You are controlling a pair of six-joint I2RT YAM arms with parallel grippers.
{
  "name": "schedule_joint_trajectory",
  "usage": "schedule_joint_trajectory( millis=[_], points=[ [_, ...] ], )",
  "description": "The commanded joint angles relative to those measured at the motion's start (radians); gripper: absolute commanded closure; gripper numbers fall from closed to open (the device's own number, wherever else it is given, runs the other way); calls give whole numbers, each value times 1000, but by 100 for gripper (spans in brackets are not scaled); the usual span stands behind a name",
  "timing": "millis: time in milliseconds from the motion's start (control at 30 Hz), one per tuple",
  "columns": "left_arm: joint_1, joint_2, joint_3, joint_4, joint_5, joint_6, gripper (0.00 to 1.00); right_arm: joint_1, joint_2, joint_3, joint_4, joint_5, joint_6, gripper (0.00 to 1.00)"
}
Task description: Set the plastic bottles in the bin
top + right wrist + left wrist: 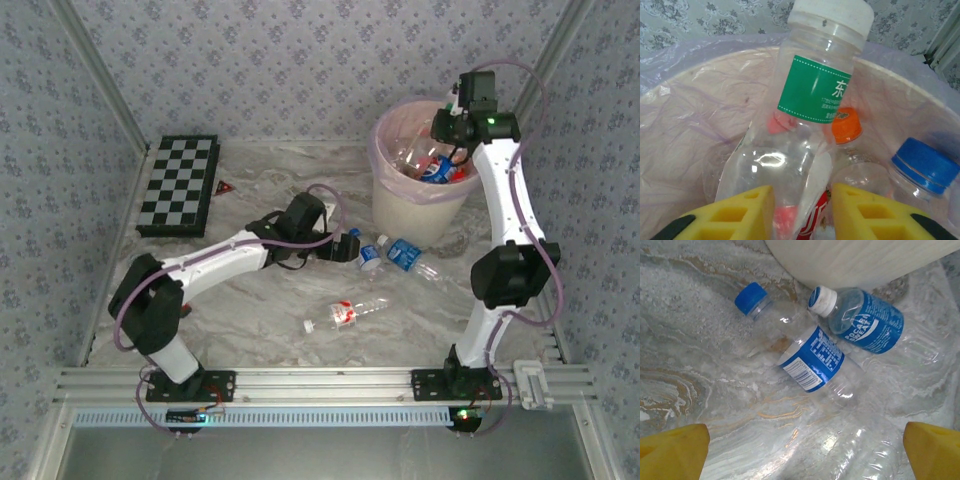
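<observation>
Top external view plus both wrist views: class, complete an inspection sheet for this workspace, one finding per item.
Surface: marbled table, bottles lying on it.
Job's things: blue-cap bottle and white-cap bottle beside the bin; red-label bottle apart, nearer the metal rail; orange-cap bottle among those inside the bin.
Clutter: chequered board and small red object, far left.
Hands: left hand open above the two blue-labelled bottles; right hand letting go of green-label bottle over the bin.
Cables: purple cables loop along left arm and right arm.
Surroundings: patterned walls.

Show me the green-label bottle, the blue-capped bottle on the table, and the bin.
green-label bottle (815,90), right wrist view, on its green label.
blue-capped bottle (812,360), left wrist view, on its blue label.
bin (405,212), top external view, on its cream outer wall.
</observation>
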Motion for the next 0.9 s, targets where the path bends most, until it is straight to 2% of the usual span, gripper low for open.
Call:
schedule_joint_trajectory(
  millis=[0,67,267,367,467,633,867],
  points=[
    [-53,7,66,-92,-54,35,1,2,-132,-27,-69,9,-23,55],
    [-74,12,78,-130,-44,115,1,-4,-206,-78,-77,-12,-21,49],
    [-139,4,85,-309,63,482,1,-67,-434,-293,-92,-156,44,34],
    [-159,0,64,-387,92,585,1,-95,-548,-414,-82,-211,87,29],
    [-190,-1,31,-393,121,639,1,-118,-637,-491,-85,-250,124,24],
    [-255,36,23,-400,122,676,1,-138,-706,-539,-99,-271,146,23],
    [-317,150,84,-501,-30,675,1,-144,-733,-537,-87,-314,175,22]
  ],
)
